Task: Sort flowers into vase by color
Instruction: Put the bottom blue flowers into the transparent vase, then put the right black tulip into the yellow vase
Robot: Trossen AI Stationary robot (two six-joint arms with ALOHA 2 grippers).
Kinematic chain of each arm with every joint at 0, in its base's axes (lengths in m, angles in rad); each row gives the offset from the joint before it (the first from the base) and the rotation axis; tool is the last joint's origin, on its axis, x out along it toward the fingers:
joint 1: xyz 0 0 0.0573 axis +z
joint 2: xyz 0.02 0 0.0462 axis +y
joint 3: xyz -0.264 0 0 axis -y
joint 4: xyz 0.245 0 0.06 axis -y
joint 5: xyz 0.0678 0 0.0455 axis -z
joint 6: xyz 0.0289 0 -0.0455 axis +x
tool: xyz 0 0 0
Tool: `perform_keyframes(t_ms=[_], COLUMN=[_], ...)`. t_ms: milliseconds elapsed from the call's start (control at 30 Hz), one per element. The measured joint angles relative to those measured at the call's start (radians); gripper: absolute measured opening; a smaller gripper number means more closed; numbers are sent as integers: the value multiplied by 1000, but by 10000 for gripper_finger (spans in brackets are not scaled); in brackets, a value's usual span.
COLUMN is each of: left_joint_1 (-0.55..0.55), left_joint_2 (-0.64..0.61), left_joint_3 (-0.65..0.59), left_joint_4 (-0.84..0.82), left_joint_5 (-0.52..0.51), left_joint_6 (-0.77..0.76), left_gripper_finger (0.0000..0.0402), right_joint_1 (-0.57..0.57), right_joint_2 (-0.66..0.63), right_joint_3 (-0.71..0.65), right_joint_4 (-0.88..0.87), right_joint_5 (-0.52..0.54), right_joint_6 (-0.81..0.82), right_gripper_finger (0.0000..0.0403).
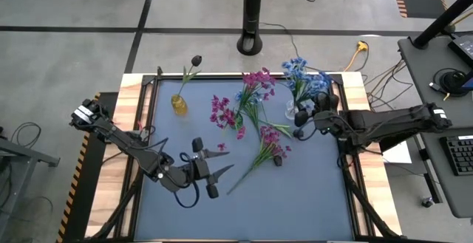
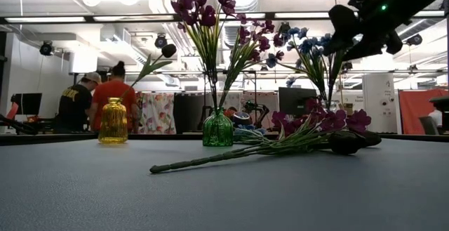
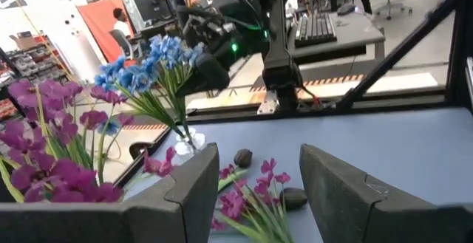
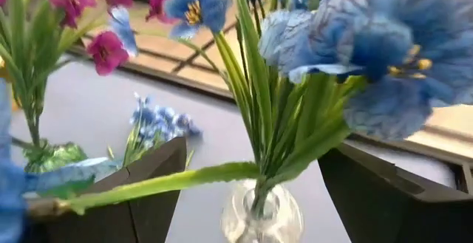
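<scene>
- Tabletop [image 1: 295,199]: blue surface carrying three vases and loose flowers.
- Clear vase [image 1: 291,112]: near the far right corner, holding the light blue flowers [image 1: 297,72].
- Green vase [image 2: 217,130]: at the middle of the far side, holding magenta-pink flowers [image 2: 200,6].
- Yellow vase [image 1: 179,105]: at the far left, holding one dark bud [image 1: 196,60].
- Loose pink sprig [image 1: 270,151]: lying flat on the tabletop, with two dark buds [image 2: 347,142] just beside its blossoms.
- Right end effector [image 4: 251,191]: fingers spread wide, one on either side of the clear vase and blue stems, gripping nothing.
- Left end effector [image 1: 209,169]: high over the near left of the tabletop, fingers apart and empty, pointing toward the loose sprig.
</scene>
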Motion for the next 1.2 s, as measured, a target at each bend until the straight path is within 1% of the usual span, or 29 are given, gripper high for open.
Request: perform_keyframes(t_ms=[100,233,300,467,600,767,933,1033,1200], left_joint_1=[-10,-17,-18,-18,-32,-72,-136,-160,-170], left_joint_2=[0,0,0,5,25,28,26,26,26], left_joint_3=[0,0,0,0,0,0,30,71,133], left_joint_4=[-48,-124,-158,-230,-307,-363,-405,-491,-670], left_joint_5=[0,8,34,144,185,188,188,186,184], left_joint_6=[-27,-102,-148,-262,-362,-470,-479,-507,-630], left_gripper_finger=[173,173,173,173,173,173,173,173,173], right_joint_1=[0,0,0,0,0,0,0,0,0], right_joint_2=[0,0,0,-1,-1,-1,-2,-2,-2], right_joint_3=[36,60,65,66,66,66,66,66,66], right_joint_4=[-114,-202,-218,-224,-225,-234,-255,-260,-260], right_joint_5=[-33,-83,-107,-170,-208,-280,-349,-374,-451], right_joint_6=[72,132,152,156,157,180,212,224,235], right_gripper_finger=[297,296,295,293,293,293,293,293,293])
